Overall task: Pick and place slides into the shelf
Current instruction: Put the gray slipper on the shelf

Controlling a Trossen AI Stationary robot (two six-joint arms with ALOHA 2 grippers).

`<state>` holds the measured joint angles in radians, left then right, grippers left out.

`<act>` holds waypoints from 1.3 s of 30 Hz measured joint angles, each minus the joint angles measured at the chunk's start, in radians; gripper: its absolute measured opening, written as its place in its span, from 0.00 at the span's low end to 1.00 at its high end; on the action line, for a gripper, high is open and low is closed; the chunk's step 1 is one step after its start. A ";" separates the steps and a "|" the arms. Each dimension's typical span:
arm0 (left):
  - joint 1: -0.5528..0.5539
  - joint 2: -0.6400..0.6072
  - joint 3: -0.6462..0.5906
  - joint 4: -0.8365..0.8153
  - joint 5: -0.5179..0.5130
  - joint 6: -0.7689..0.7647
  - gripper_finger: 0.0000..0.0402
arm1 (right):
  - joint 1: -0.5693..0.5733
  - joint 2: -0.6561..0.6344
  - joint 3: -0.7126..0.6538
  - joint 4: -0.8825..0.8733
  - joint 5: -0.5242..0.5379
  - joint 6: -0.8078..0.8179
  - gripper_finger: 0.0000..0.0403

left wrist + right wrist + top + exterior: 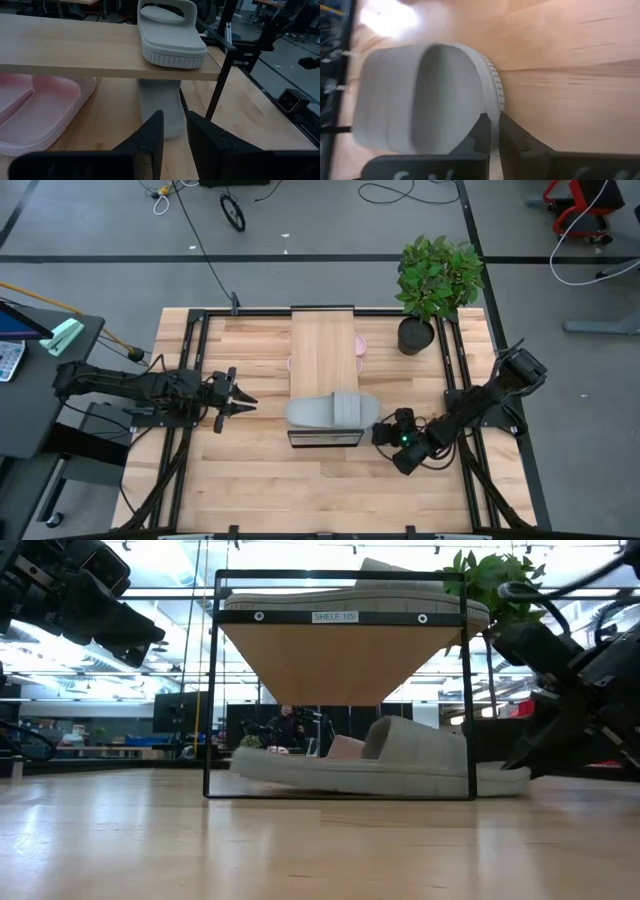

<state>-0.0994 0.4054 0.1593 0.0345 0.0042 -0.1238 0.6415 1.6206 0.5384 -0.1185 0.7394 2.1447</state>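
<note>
L arm comes in from the desk's left edge, stretched nearly flat toward centre; its tool (240, 399) points inward, 2 fingers (150, 137) part-open w/ a narrow gap, nothing between them. R arm enters from the right edge, bent at the elbow, forearm angled down toward front-centre. R tool (384, 432) sits low by the desk surface, fingers (481, 131) pinched nearly together on the thin edge of a grey slide (427, 97). L tool well above R tool.
</note>
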 joint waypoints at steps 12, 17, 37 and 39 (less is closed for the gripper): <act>0.000 0.000 0.000 -0.001 0.000 -0.003 0.21 | 0.017 -0.220 0.068 -0.501 -0.040 0.058 0.04; 0.000 0.000 0.000 -0.002 0.000 -0.003 0.22 | 0.017 -0.302 0.145 -0.773 -0.062 0.074 0.04; -0.001 0.000 0.000 0.124 0.053 0.053 0.17 | 0.016 -0.419 0.342 -1.278 -0.173 0.080 0.04; -0.001 0.000 0.000 0.136 0.053 0.060 0.17 | 0.016 -0.419 0.367 -1.324 -0.174 0.080 0.04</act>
<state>-0.1001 0.4053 0.1593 0.1706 0.0570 -0.0639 0.6575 1.2015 0.9057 -1.4430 0.5650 2.2244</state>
